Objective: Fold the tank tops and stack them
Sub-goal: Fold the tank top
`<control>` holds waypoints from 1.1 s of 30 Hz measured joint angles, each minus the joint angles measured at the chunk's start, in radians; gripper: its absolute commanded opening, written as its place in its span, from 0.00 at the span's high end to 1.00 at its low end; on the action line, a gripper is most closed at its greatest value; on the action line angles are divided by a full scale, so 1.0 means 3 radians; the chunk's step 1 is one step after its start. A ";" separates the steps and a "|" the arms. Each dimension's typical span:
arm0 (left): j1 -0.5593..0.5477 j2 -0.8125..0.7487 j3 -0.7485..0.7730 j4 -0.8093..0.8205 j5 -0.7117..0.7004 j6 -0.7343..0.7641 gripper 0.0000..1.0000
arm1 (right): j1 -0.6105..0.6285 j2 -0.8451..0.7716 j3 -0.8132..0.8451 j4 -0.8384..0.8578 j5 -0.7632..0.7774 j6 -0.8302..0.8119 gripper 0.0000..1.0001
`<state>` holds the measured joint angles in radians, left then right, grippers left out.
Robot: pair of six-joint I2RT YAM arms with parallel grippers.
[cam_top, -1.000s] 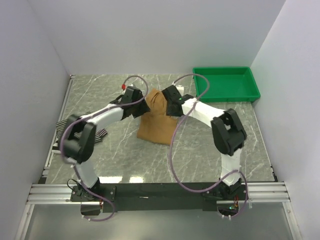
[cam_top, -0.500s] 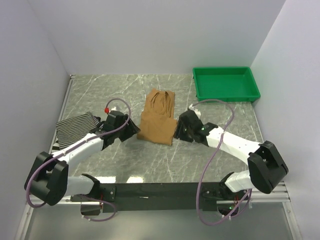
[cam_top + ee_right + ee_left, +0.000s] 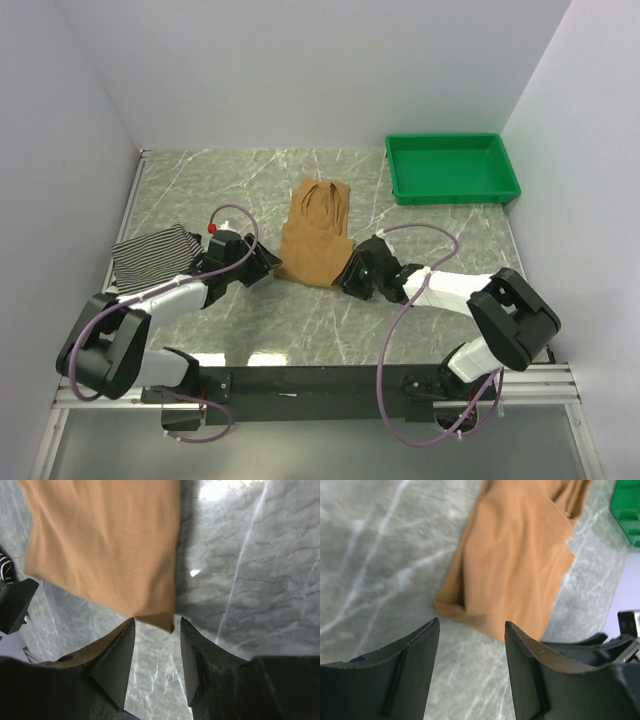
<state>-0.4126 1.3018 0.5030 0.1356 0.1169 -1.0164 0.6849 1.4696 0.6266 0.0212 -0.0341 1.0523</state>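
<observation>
1. The grey-green marble-patterned desk [image 3: 300,330] carries everything, with white walls [image 3: 300,70] around it
2. The left white-and-black robot arm [image 3: 170,295] and the right white-and-black robot arm [image 3: 450,290] both lie low over the desk, reaching in from either side toward the middle
3. The green rectangular plastic tray [image 3: 455,198] sits in the far right corner, well apart from the cloth
4. The plain tan-brown sleeveless cloth top [image 3: 315,235] lies flat in the middle of the desk as a narrow shape, straps toward the far wall and hem toward the arms
5. The thin black-and-white striped cloth top [image 3: 150,255] lies at the desk's left edge, beside the left arm
6. The left jaws stand apart with nothing between them, just short of the tan-brown top's near left corner
7. The right jaws also stand apart, holding nothing; the tan-brown top's near right corner lies right at the gap between their tips
</observation>
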 measured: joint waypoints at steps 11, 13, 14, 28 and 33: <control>0.0061 0.0429 -0.0019 0.0221 0.0046 -0.0023 0.47 | 0.0000 0.0141 -0.0132 0.0355 -0.0048 0.0229 0.53; 0.0062 0.0443 -0.0017 0.0224 0.0036 -0.0038 0.50 | 0.0000 0.0144 -0.0132 0.0357 -0.0038 0.0243 0.55; 0.0062 0.0448 -0.0017 0.0223 0.0029 -0.0057 0.50 | 0.0000 0.0148 -0.0132 0.0356 -0.0033 0.0245 0.55; -0.0075 0.0694 0.0085 0.0387 -0.0142 -0.0081 0.68 | 0.0000 0.0167 -0.0120 0.0298 0.0111 0.0137 0.73; -0.0196 0.0752 0.0099 0.0381 -0.0251 -0.0097 0.97 | 0.0009 0.0206 -0.0038 0.0183 0.0154 0.0003 0.87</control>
<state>-0.4713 1.5272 0.5327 0.2501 0.0418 -1.0454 0.6876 1.5314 0.6151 0.0761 0.0120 1.0531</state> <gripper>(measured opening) 0.136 0.188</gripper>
